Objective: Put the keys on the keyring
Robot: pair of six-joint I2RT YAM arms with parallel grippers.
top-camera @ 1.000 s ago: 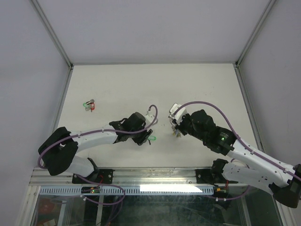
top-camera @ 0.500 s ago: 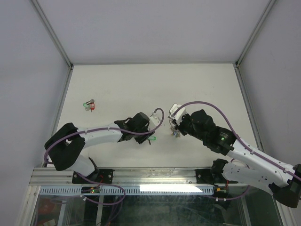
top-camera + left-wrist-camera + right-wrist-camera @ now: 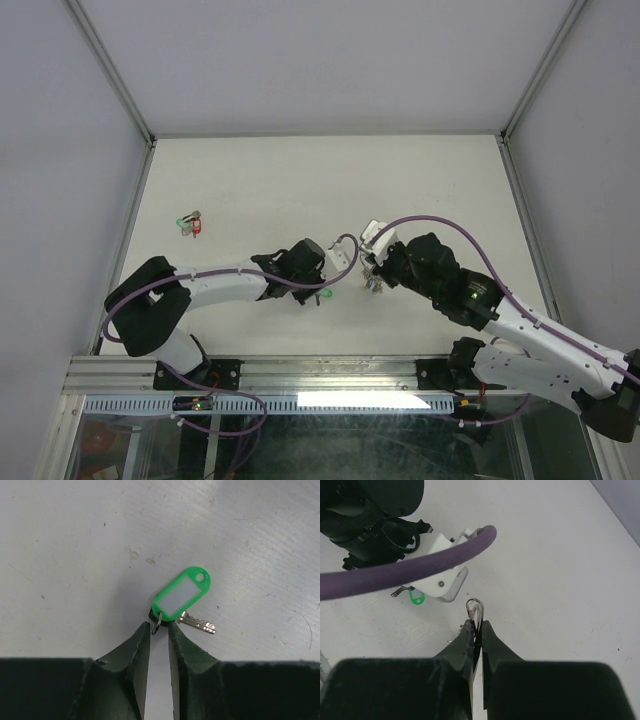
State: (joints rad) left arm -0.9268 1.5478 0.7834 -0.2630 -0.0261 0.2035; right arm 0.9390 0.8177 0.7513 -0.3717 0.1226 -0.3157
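Observation:
A silver key (image 3: pixel 197 624) with a green plastic tag (image 3: pixel 182 594) lies on the white table, also seen in the top view (image 3: pixel 323 295). My left gripper (image 3: pixel 158 625) is low over it, jaws a narrow gap apart, with the tag's small ring (image 3: pixel 156 622) between the fingertips. My right gripper (image 3: pixel 477 622) is shut on the keyring (image 3: pixel 476 607), a thin silver wire loop sticking out past its tips. In the top view the right gripper (image 3: pixel 372 281) is just right of the left gripper (image 3: pixel 316 288). No blue tags or yellow key show.
A small bunch of green and red tags with keys (image 3: pixel 189 223) lies at the far left of the table. The left wrist's white camera mount (image 3: pixel 442 582) and purple cable (image 3: pixel 420 565) sit close in front of the right gripper. Grey walls enclose the table.
My left arm has stretched to the right, bringing its wrist closer to the right gripper. The green tag has stayed in place. The right arm has not moved.

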